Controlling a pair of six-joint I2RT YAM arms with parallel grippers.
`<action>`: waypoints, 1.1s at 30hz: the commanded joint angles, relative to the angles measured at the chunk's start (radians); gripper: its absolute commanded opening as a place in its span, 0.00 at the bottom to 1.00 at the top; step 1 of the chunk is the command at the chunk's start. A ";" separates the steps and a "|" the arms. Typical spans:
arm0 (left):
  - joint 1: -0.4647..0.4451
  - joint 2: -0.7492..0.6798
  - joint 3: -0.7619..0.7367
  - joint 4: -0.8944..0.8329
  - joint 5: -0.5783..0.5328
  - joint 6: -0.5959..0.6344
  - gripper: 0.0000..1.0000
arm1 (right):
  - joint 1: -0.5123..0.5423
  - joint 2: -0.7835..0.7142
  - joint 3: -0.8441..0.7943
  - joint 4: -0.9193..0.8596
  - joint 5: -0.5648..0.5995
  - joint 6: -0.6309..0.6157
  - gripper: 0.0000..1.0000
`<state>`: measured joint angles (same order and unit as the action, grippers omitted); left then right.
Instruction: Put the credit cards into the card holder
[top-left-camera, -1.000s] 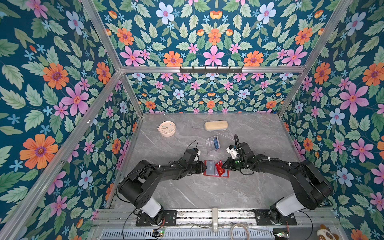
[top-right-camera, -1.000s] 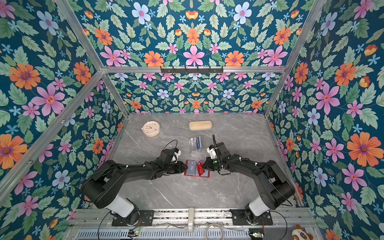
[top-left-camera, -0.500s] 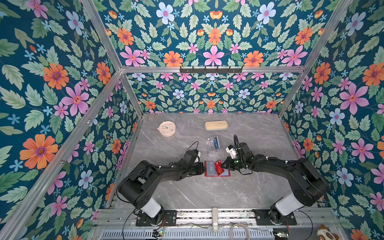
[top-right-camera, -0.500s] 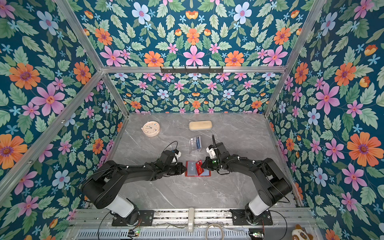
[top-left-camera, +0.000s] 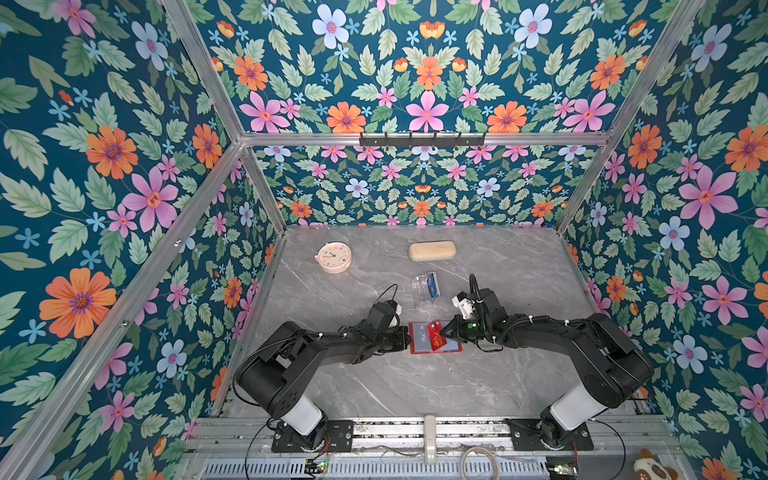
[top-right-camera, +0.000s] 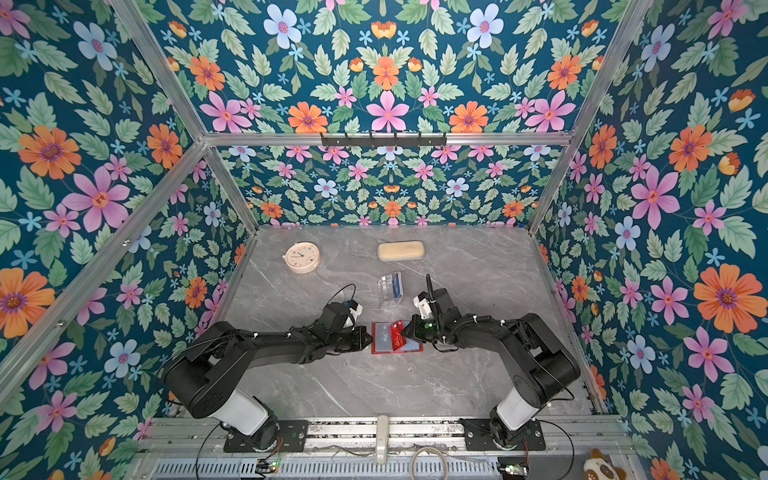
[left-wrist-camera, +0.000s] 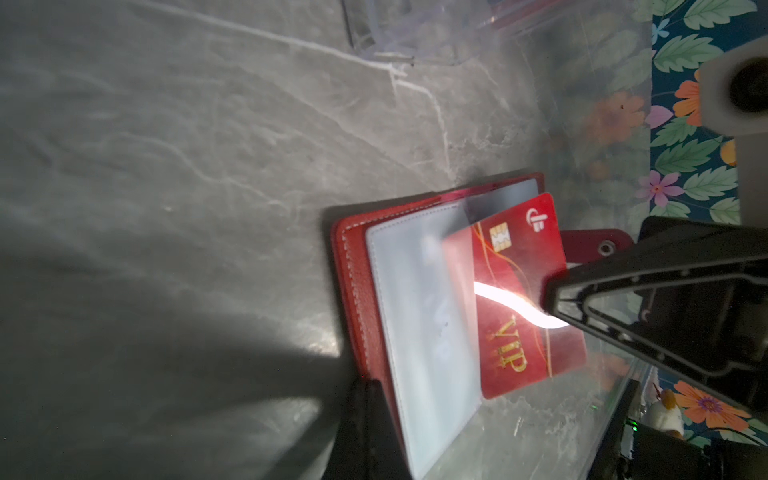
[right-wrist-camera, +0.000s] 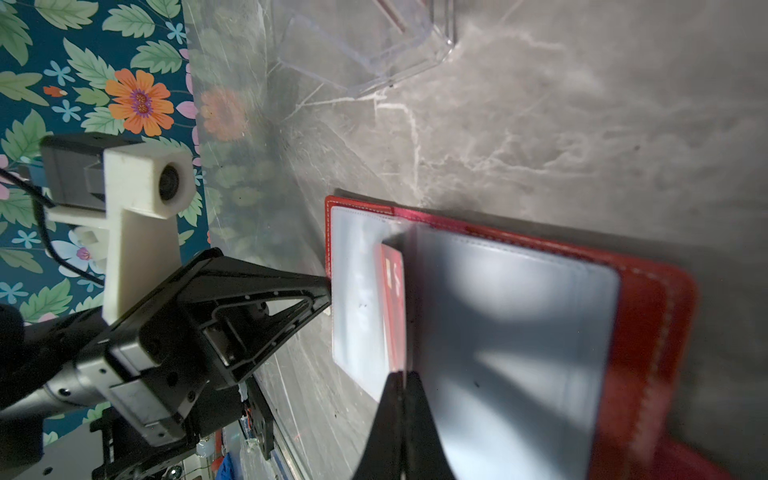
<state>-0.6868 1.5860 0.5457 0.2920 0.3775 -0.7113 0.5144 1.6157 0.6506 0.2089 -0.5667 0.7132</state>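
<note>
Grey marbled worktop (top-left-camera: 374, 386) under floral walls, and both arms meet at the middle front. Card holder (top-left-camera: 420, 341) lies open and flat there, red cover down, clear sleeves facing up. Right pincer (top-left-camera: 446, 332) is clamped on the red card (top-left-camera: 436, 337), gold VIP lettering showing. The card is tilted, with its leading edge slipped in among the clear leaves. The right wrist view catches that card almost edge-on, so how deep it sits is hard to judge. Left pincer (top-left-camera: 408, 337) is closed, tip right at the holder's opposite edge. Whether it pinches the cover or only presses on it, I can't tell, because its own wrist view shows just a dark sliver of it. Behind them, a clear stand (top-left-camera: 422, 293) with a blue card (top-left-camera: 432, 284) in it. Both wrist views cut that stand off at the frame edge, and glare washes out part of the red card's face.
</note>
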 joint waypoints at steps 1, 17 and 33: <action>-0.002 0.004 -0.004 -0.041 -0.007 -0.004 0.00 | 0.001 0.009 -0.006 0.035 0.022 0.030 0.00; -0.007 0.011 -0.003 -0.040 -0.012 -0.003 0.00 | 0.004 0.034 -0.025 0.066 0.029 0.043 0.00; -0.008 0.013 0.000 -0.045 -0.021 -0.004 0.00 | 0.051 0.003 0.037 -0.115 0.137 -0.025 0.30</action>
<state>-0.6937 1.5940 0.5465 0.3054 0.3740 -0.7181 0.5560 1.6329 0.6708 0.1707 -0.4820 0.7208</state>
